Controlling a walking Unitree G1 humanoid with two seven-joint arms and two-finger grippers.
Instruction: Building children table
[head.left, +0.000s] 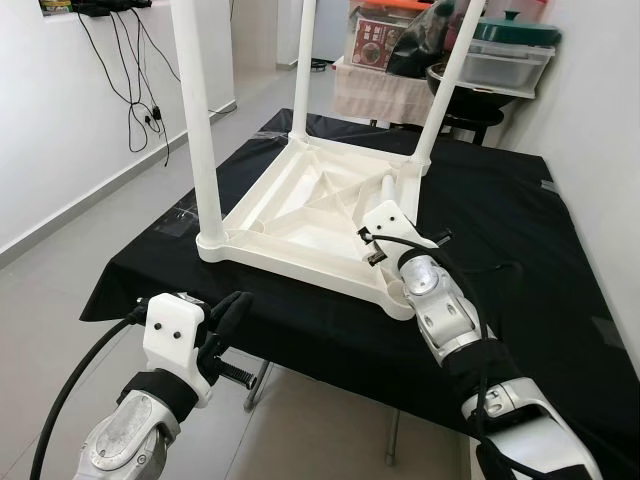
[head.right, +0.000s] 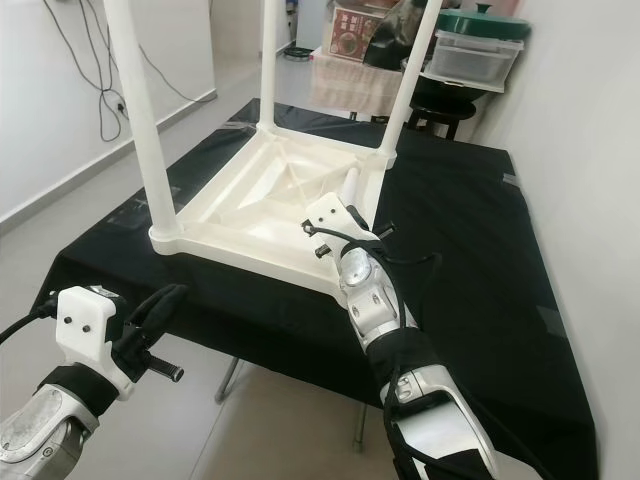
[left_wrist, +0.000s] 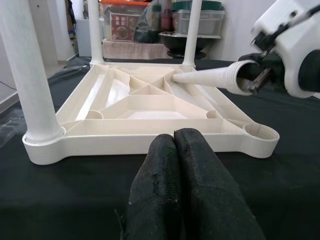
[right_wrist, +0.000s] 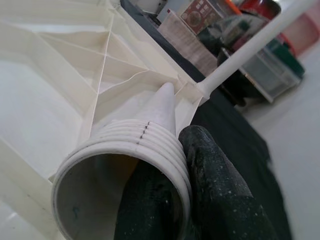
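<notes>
**Holding the last leg over the upturned table**

Lying upside down on the black-draped table (head.left: 520, 230), the white children's table top (head.left: 300, 215) has three legs (head.left: 195, 130) standing upright in its corners. The right gripper (right_wrist: 172, 200) clamps the threaded end of the loose fourth leg (left_wrist: 205, 78), which lies slanted across the ribbed underside. The left gripper (left_wrist: 175, 165) hovers near the front edge, fingers pressed together, empty.

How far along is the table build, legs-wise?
Done: three legs stand upright in the corners of the upside-down tabletop, e.g. the near-left one. In hand: the right pincer grips the fourth leg at its threaded end, lying tilted over the tabletop. Left: the near-right corner socket is empty; that leg must go in. The left pincer waits shut before the near edge.
</notes>
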